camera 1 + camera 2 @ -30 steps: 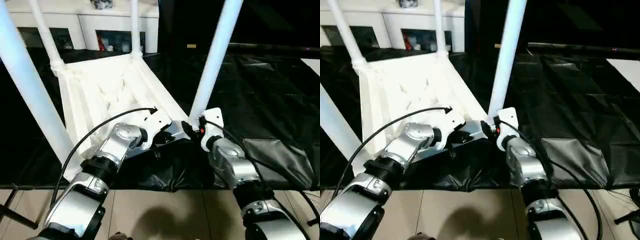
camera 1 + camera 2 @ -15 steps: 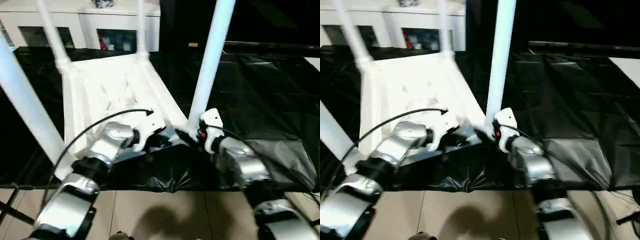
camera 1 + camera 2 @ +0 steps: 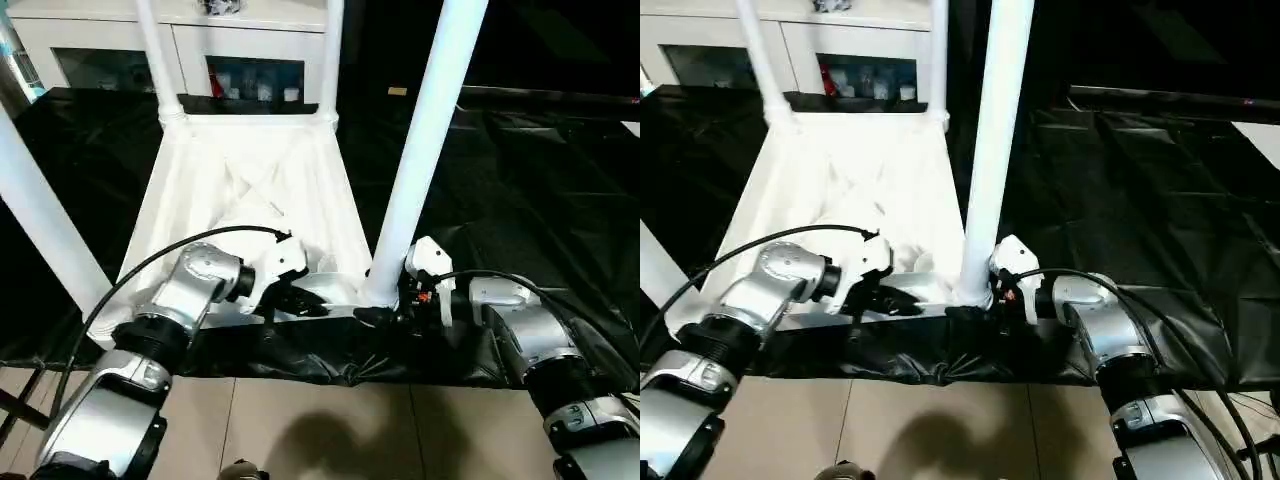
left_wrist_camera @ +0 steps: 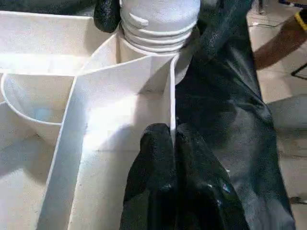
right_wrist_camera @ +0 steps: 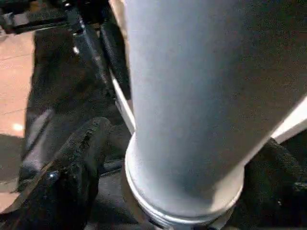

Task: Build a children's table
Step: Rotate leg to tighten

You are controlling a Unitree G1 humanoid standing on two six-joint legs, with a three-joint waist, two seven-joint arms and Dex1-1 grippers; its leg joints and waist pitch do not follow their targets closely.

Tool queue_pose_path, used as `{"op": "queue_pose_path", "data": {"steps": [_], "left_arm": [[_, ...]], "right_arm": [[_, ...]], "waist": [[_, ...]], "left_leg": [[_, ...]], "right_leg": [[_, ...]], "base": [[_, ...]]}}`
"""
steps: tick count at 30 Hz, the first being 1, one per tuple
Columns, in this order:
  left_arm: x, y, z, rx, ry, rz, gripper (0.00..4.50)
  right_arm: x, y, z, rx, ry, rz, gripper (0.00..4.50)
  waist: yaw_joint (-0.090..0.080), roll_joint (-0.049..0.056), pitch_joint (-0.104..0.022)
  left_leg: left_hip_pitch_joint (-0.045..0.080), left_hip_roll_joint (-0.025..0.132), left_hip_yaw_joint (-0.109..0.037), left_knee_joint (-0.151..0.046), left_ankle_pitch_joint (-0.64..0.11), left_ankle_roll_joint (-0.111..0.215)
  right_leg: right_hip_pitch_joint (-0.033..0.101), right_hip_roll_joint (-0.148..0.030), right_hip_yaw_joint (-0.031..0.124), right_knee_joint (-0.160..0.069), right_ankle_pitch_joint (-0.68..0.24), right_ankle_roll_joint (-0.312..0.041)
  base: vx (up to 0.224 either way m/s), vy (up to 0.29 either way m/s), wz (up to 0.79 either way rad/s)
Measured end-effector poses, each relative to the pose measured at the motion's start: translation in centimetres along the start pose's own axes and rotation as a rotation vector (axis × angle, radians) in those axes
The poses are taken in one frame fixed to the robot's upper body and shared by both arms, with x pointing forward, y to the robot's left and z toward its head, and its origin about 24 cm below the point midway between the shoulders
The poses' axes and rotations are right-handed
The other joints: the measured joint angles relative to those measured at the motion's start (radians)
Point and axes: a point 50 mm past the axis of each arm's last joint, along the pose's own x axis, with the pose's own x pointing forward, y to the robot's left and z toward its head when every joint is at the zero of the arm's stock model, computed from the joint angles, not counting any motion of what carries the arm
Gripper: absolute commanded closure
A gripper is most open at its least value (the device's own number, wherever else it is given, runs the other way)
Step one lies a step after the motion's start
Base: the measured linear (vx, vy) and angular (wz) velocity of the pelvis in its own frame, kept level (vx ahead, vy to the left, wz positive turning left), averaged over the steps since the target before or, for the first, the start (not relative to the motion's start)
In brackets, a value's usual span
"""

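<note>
- Table top lies underside up, centre of the head view, on a black sheet covering a work table.
- Four legs stand in the corner sockets: two far ones at upper left and upper centre, a near left one at the left edge, a near right one right of centre.
- Left pincer: closed, pinching the thin rim wall of the top beside the near right socket.
- Right pincer: fingers spread either side of the near right leg's base; actual contact unclear, view too close.
- Judgement: assembly nearly complete. Threads show above that socket, so this leg probably needs more turning. Then flip the table upright.
</note>
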Motion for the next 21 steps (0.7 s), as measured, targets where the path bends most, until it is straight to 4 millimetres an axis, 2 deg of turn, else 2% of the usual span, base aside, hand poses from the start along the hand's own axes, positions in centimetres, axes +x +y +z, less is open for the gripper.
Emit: {"op": "queue_pose_path", "data": {"steps": [4,6,10,16,19,21], "left_arm": [[-0.3,0.0,-0.1,0.006,0.006,-0.016,4.5],[-0.4,-0.1,-0.1,0.013,0.007,-0.02,4.5],[-0.5,-0.1,-0.1,0.018,0.009,-0.026,4.5],[-0.4,-0.1,-0.1,0.018,0.007,-0.019,4.5],[0.0,0.3,0.1,0.019,0.005,0.031,4.5],[0.8,0.9,0.5,0.005,-0.001,0.117,4.5]], "right_arm": [[0.1,0.1,0.0,0.0,-0.008,0.008,1.16],[0.1,0.1,0.0,0.0,-0.01,0.014,1.47],[0.2,0.1,0.1,0.001,-0.012,0.02,1.72],[0.5,0.4,-0.1,0.016,-0.035,0.014,1.79],[0.6,0.1,-0.3,0.047,-0.06,-0.063,1.79],[1.0,-0.5,-0.7,0.1,-0.096,-0.204,1.79]], "waist": [[0.0,-0.001,0.001],[0.002,-0.002,0.001],[0.002,-0.003,0.002],[0.004,-0.004,0.002],[0.001,-0.005,0.003],[-0.003,-0.006,0.003]], "left_leg": [[0.0,0.0,0.0,0.0,0.0,0.0],[-0.001,0.0,0.0,0.0,0.0,0.0],[-0.001,0.0,0.0,0.0,0.0,0.0],[-0.001,0.0,0.0,0.0,0.0,0.0],[0.0,0.0,0.0,0.0,0.0,0.0],[0.0,0.0,0.0,0.0,0.0,0.0]], "right_leg": [[0.0,0.0,0.0,0.0,0.0,0.0],[0.0,0.0,0.0,0.0,0.0,0.0],[0.0,0.0,0.0,0.0,0.0,0.0],[0.0,0.0,0.0,0.0,0.0,0.0],[0.0,0.0,0.0,0.001,0.0,-0.001],[0.001,0.0,0.0,0.001,0.0,-0.001]], "base": [[0.0,0.0,0.0],[0.0,0.0,0.0],[0.0,0.0,0.0],[0.0,0.0,0.0],[0.0,0.0,0.0],[0.0,0.0,0.0]]}}
